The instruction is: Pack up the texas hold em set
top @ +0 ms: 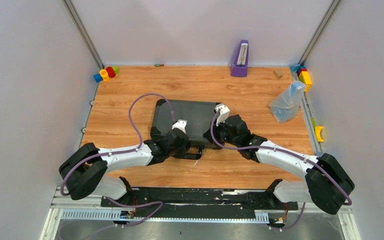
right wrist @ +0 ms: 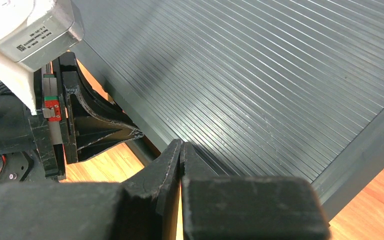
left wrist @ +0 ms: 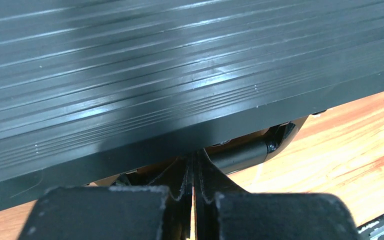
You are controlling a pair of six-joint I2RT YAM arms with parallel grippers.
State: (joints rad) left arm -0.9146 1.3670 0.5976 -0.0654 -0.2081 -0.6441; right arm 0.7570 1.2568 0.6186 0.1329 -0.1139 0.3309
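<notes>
Wooden table — briefcase just beyond left claw

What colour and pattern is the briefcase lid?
Briefcase lid: black with fine parallel ribs, clearest in the right wrist view.

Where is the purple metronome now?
In the top view the metronome stands at the far edge of the table, right of centre, beyond the black case and left of the clear bag.
</notes>
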